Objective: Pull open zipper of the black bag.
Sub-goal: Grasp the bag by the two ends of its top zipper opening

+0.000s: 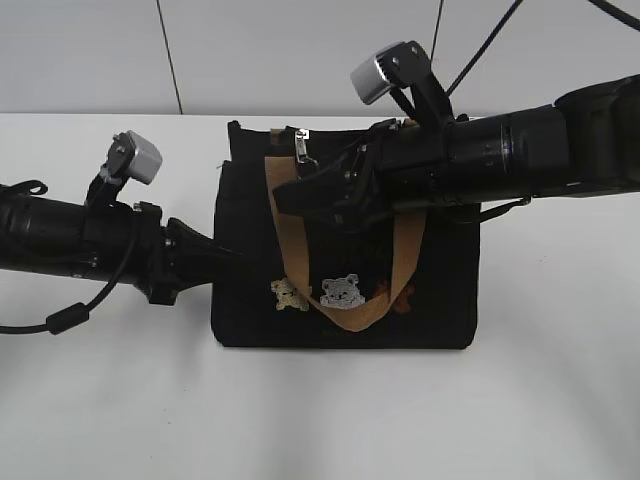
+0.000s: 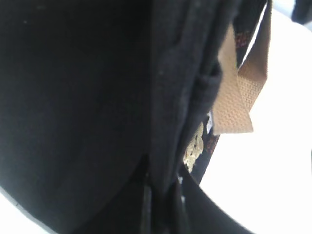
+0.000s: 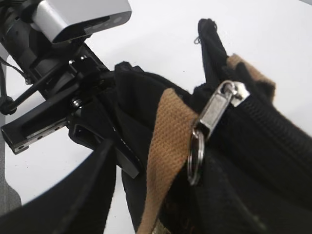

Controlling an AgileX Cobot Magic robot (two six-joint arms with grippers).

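The black bag (image 1: 440,290) stands upright on the white table, its front with bear pictures (image 1: 340,292) facing the high camera. Along its far top edge runs the zipper (image 3: 273,122), whose silver pull (image 1: 301,145) and ring (image 3: 195,156) hang by a tan handle (image 3: 163,141). My left gripper (image 1: 232,255) is shut on a fold of black fabric (image 2: 165,146) at the bag's left edge. My right gripper (image 1: 285,195) hovers open over the bag's upper left, just below the pull and apart from it. Both dark fingers show in the right wrist view.
White table (image 1: 320,420) surrounds the bag, with a pale wall (image 1: 300,50) behind. The tan handle loop (image 1: 400,270) hangs across the bag's front. Cables (image 1: 65,320) trail from both arms, one by the left arm.
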